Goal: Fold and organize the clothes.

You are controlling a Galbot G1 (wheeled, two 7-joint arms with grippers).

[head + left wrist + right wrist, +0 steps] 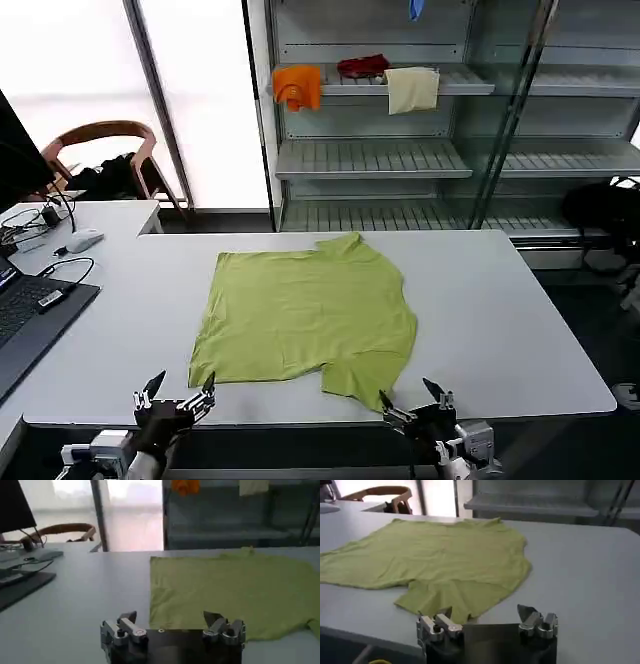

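T-shirt (305, 315) flat, unfolded on desk (500, 320); left end effector (180, 392) and right end effector (412, 398) gaping, empty, near edge; folding not begun.

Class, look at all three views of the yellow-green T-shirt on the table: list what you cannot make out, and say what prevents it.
- T-shirt underside: hidden in every view; it lies flat on the table.
- Its collar: too small in the head view, cut off at the right side in the left wrist view.
- Left wrist view: the shirt's near edge is partly covered by the left pincer, and its right side is cut off by the frame edge.
- Red item on the shelf: too small to identify.
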